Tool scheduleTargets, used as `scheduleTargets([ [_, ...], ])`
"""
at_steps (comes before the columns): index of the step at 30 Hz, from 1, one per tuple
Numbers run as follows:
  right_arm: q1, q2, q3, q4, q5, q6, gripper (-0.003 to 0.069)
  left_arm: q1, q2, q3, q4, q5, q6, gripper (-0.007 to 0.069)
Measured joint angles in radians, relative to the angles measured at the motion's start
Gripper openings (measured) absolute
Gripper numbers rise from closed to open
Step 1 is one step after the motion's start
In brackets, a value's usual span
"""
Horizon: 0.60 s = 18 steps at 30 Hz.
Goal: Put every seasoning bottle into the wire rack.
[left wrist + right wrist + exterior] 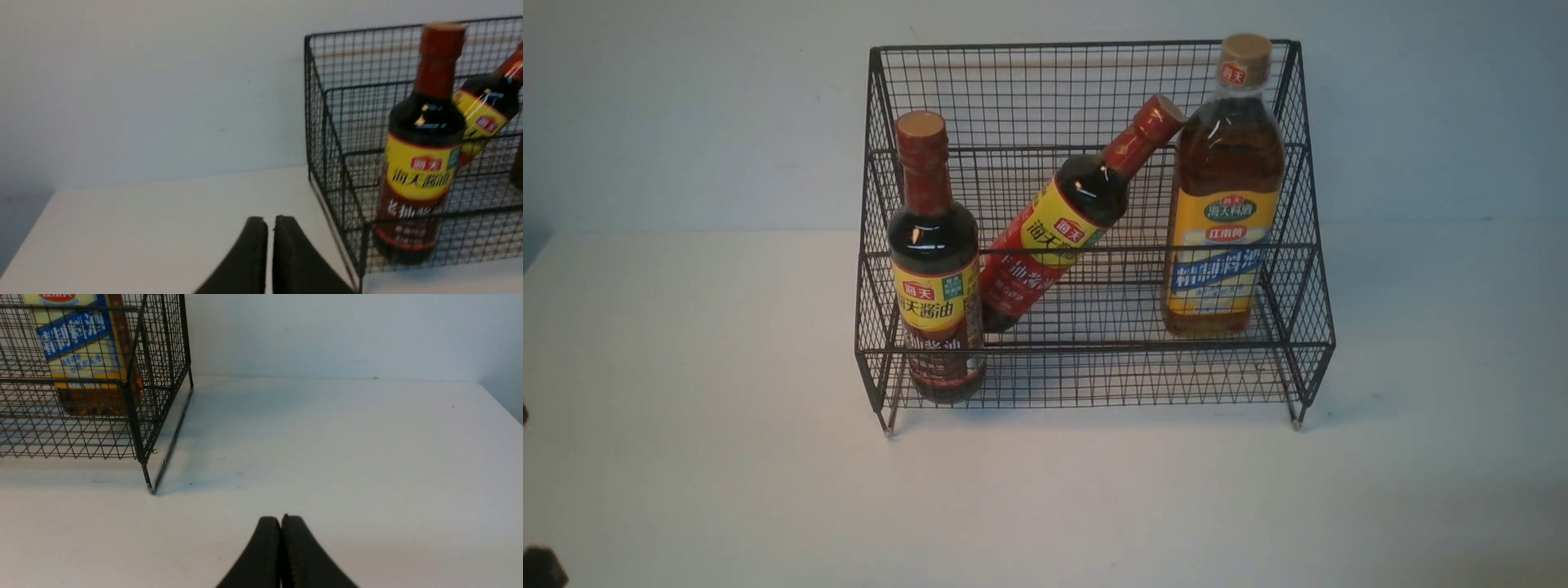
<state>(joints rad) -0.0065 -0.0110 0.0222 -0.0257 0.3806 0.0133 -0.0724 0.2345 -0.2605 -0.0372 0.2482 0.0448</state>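
Observation:
The black wire rack (1086, 106) stands at the middle of the white table. One slim soy-sauce bottle (935, 269) stands upright in its lower tier at the left. A second slim bottle (1070, 216) leans tilted, its cap against the larger amber bottle (1225, 204), which stands upright on the right. My left gripper (270, 222) is shut and empty, short of the rack's left corner (359, 249). My right gripper (281, 520) is shut and empty over bare table, apart from the rack's right corner (143, 457). Neither gripper shows clearly in the front view.
A pale wall rises behind the table. The table's left edge (36, 220) and right edge (500, 402) show in the wrist views. A small dark part (541, 567) sits at the front view's lower left corner.

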Motion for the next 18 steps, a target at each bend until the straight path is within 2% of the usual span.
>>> scheduleTargets([
  [4, 0.000, 0.000, 0.000, 0.000, 0.000, 0.000, -0.0010, 0.023, -0.092, 0.100, 0.000, -0.001, 0.000, 0.0008],
  [18, 0.000, 0.000, 0.000, 0.000, 0.000, 0.000, -0.0010, 0.023, -0.125, 0.113, -0.047, -0.054, 0.000, 0.0008],
])
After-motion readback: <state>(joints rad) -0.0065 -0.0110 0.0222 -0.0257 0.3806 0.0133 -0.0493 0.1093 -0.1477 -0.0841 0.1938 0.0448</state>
